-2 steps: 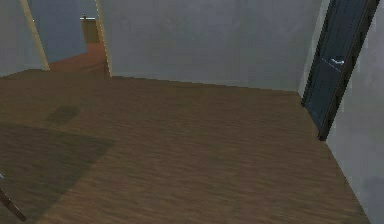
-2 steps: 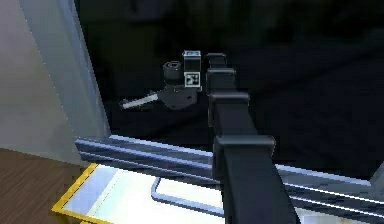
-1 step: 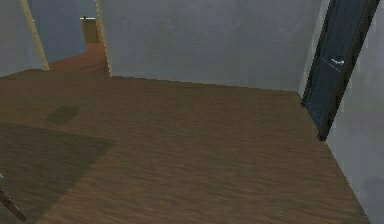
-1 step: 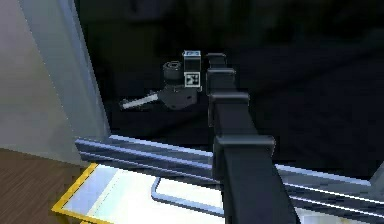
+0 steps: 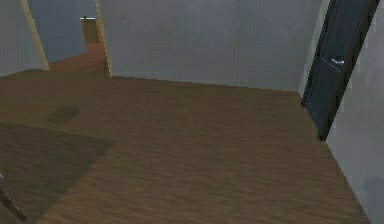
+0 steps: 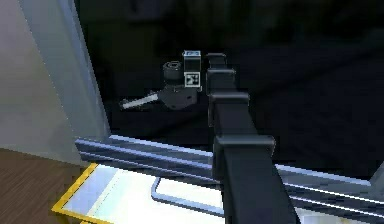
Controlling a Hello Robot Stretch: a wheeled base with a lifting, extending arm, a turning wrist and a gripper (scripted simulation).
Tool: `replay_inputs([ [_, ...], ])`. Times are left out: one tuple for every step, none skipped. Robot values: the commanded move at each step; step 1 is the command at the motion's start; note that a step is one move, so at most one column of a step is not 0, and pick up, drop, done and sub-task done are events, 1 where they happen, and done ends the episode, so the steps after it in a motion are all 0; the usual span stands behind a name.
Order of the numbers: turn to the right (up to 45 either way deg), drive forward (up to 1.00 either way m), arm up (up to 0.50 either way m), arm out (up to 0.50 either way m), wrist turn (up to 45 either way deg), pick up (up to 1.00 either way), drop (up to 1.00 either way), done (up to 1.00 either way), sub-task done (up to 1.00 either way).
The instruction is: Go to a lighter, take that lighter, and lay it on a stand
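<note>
Starting at the forward view's left, a doorway (image 5: 85,35) gives onto another room with a reddish floor. A brown wood floor (image 5: 190,140) runs up to a grey wall (image 5: 200,40), and a dark door (image 5: 335,65) stands at the right.

In the arm side view, a beige wall (image 6: 30,80) meets a pale frame (image 6: 85,70) around dark glass (image 6: 310,90). Below runs a metal rail (image 6: 150,155), and under it lies a white panel with a yellow rim (image 6: 75,195). The gripper (image 6: 128,103) points left before the glass, the arm (image 6: 240,140) to its right. How its jaws stand, whether it holds anything, and where the lighter lies cannot be told.
</note>
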Motion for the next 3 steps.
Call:
replay_inputs([
  [0.0, 0.00, 0.00, 0.00, 0.0, 0.00, 1.00, 0.00, 0.00],
  [0.0, 0.00, 0.00, -0.10, 0.0, 0.00, 0.00, 0.00, 0.00],
  [0.0, 0.00, 0.00, 0.00, 0.0, 0.00, 0.00, 1.00, 0.00],
])
